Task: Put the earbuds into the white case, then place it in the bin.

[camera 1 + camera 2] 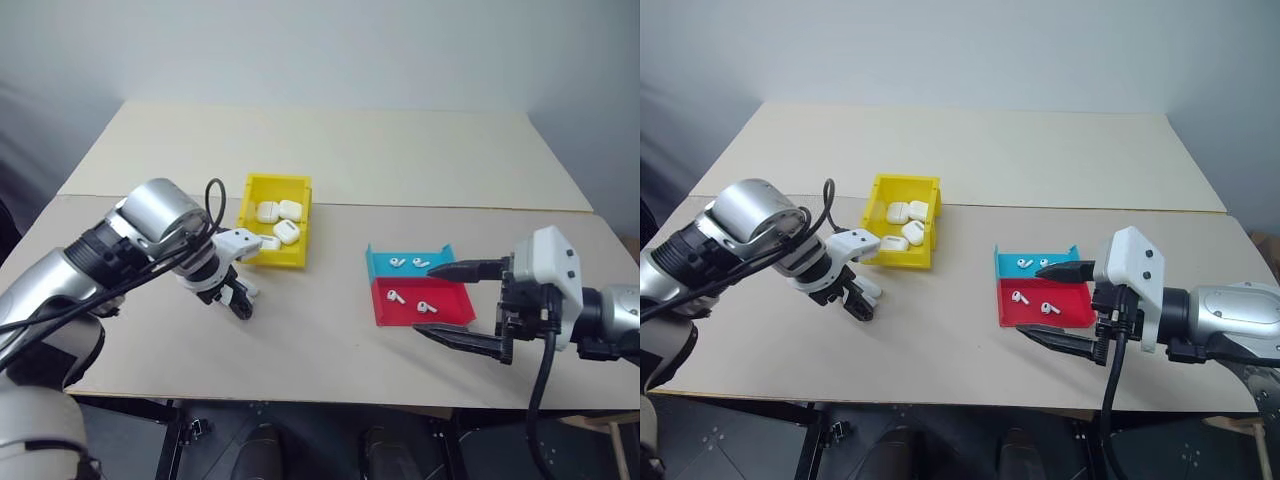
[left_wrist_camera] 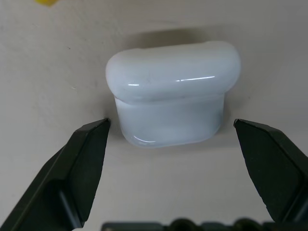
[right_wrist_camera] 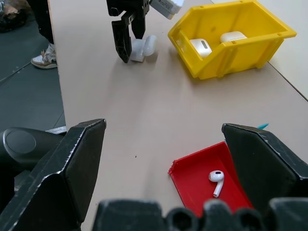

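- The left tool (image 1: 238, 300) is pointing steeply down at the tabletop (image 1: 330, 330), left of centre in the head view, with its fingers spread wide on either side of a white case (image 2: 173, 91).
- That case is lying on the tabletop with its lid closed; in the left wrist view neither finger is touching it, so nothing is being gripped.
- The bin (image 1: 252, 190) is sitting just above and right of the left tool, holding several more white cases (image 1: 277, 222).
- The right tool (image 1: 462, 305) is hanging wide open and empty at the lower right, beside the trays.
- A blue tray (image 1: 376, 262) and a red tray (image 1: 385, 312) are touching, right of centre; each is holding two earbuds (image 1: 397, 297).
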Robot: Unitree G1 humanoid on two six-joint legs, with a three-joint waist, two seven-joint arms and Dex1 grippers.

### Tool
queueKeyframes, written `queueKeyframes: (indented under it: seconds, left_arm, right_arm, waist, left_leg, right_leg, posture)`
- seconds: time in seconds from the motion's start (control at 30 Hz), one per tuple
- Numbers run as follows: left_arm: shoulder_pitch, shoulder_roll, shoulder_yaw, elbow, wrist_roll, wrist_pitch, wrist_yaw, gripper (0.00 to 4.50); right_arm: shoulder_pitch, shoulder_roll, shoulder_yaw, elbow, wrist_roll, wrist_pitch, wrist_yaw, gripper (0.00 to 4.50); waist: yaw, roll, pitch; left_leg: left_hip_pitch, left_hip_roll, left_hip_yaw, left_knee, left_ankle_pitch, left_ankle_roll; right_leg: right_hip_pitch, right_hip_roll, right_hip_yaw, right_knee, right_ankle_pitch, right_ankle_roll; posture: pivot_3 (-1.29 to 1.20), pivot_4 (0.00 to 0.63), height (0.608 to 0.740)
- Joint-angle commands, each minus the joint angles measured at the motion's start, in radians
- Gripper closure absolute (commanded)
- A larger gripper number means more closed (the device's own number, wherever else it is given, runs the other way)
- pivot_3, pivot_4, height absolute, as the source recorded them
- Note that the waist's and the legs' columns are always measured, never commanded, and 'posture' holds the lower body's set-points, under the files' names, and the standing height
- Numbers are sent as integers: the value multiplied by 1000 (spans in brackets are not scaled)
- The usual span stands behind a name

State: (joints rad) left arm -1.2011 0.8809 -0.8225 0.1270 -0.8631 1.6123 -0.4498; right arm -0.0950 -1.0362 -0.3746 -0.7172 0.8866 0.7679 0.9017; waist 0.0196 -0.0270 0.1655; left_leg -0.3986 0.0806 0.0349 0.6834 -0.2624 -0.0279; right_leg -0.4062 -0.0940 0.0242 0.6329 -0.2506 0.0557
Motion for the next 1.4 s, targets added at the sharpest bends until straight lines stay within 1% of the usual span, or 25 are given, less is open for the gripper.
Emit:
queueKeyframes:
  seconds: [0.03,0.27,0.4,0.6,0.93,1.03,1.13,1.17,1.23,1.33,1.4]
  left_arm:
    - [9,-11,31,-25,40,2,16,0]
    - [18,-9,47,-60,65,2,13,0]
    - [-3,-8,39,-46,57,2,-5,0]
    - [1,-28,32,-24,98,2,-13,0]
    - [-7,-33,32,-28,104,2,-32,0]
    - [1,-29,35,-36,85,2,-23,591]
    - [6,-19,35,-54,60,2,-17,1523]
    - [6,-18,36,-54,56,2,-13,1731]
    - [5,-13,42,-55,47,2,-10,1734]
    - [19,16,84,-87,41,2,4,1734]
    - [41,69,123,-155,47,2,11,1734]
  right_arm:
    - [3,-14,-40,-19,5,-17,5,28]
    - [2,-11,-31,-28,3,-22,1,28]
    - [5,-9,-28,-30,-3,-27,2,28]
    - [-4,-7,-13,-18,-17,-37,9,28]
    - [20,-6,-29,-40,-17,-42,23,28]
    - [26,-7,-30,-39,-19,-49,28,0]
    - [28,-10,-26,-30,-25,-59,42,0]
    - [29,-11,-24,-27,-29,-63,47,0]
    - [29,-13,-18,-19,-36,-70,56,0]
    - [24,-10,-9,-13,-42,-75,66,0]
    - [24,-8,-7,-11,-46,-77,69,0]
  waist:
    - [1,0,0]
    - [1,0,0]
    - [2,0,0]
    - [3,0,0]
    - [6,0,0]
    - [5,0,0]
    - [3,0,0]
    - [3,0,0]
    - [2,0,0]
    - [0,0,0]
    - [-5,0,0]
  left_leg:
    - [1,0,0,0,0,0]
    - [1,0,-1,0,0,0]
    - [0,0,-1,0,0,0]
    - [0,0,-1,0,0,0]
    - [0,-1,-1,0,0,0]
    - [0,-1,-1,0,0,0]
    - [0,0,-1,0,0,0]
    - [0,0,-1,0,0,0]
    - [0,-1,-1,0,0,0]
    - [0,0,-1,0,0,0]
    - [-1,0,-1,0,0,0]
  right_leg:
    - [1,0,0,0,0,0]
    - [1,0,0,0,0,0]
    - [1,0,0,0,0,0]
    - [1,0,0,0,0,0]
    - [1,0,0,0,0,0]
    - [1,0,-1,0,0,0]
    - [1,0,-1,-1,0,0]
    - [1,0,-1,-1,0,0]
    - [1,0,-1,-1,0,0]
    - [1,0,-1,-1,0,0]
    - [0,0,-1,-1,0,0]
  posture:
    - [0,150,740]
    - [0,150,740]
    - [0,150,740]
    - [0,150,740]
    - [0,150,740]
    - [0,150,740]
    - [0,150,740]
    - [0,150,740]
    - [0,150,740]
    - [0,150,740]
    - [0,150,740]
